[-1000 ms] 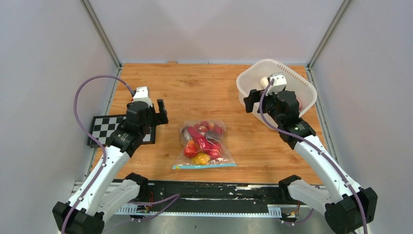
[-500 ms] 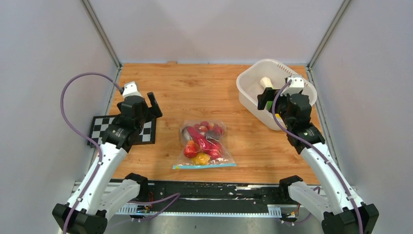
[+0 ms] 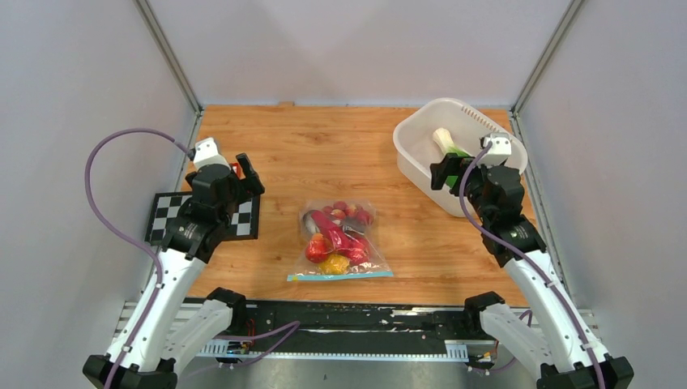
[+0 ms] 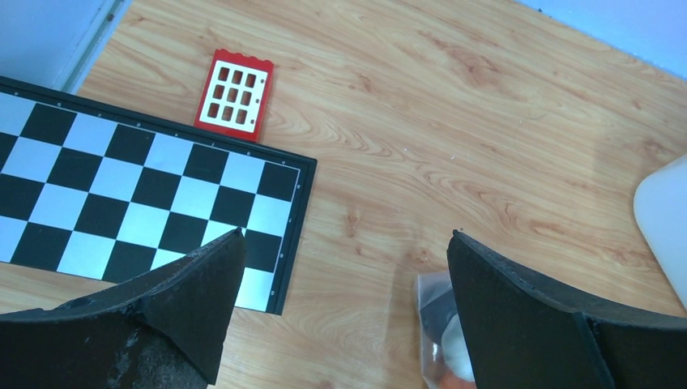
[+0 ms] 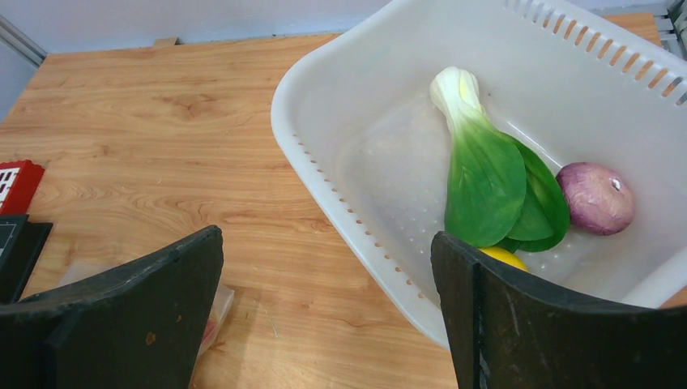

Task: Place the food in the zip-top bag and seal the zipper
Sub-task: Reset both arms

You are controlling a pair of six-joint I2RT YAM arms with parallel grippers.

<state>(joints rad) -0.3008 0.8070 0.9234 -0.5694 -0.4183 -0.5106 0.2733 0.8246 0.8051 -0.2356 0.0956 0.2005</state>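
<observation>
The clear zip-top bag (image 3: pixel 340 241) lies flat mid-table with several red, orange and yellow food pieces (image 3: pixel 334 239) inside. Its teal zipper (image 3: pixel 340 275) runs along the near edge; I cannot tell if it is pressed shut. My left gripper (image 3: pixel 249 174) is open and empty, up and left of the bag; its wrist view (image 4: pixel 344 236) shows a bag corner (image 4: pixel 436 320). My right gripper (image 3: pixel 441 172) is open and empty at the basket's near-left side; its wrist view (image 5: pixel 327 234) shows a bag corner (image 5: pixel 227 304) at lower left.
A white plastic basket (image 3: pixel 421 121) at the back right (image 5: pixel 279 105) holds a green bok choy (image 5: pixel 486 170), a purple onion (image 5: pixel 595 197) and a yellow piece (image 5: pixel 502 255). A checkerboard (image 3: pixel 174 212) (image 4: pixel 121 194) and a red window brick (image 4: pixel 233 95) lie at the left.
Both arms have drawn away from the bag: the left gripper moved left and back, the right gripper moved right, off the basket's middle. The bag has not moved.
</observation>
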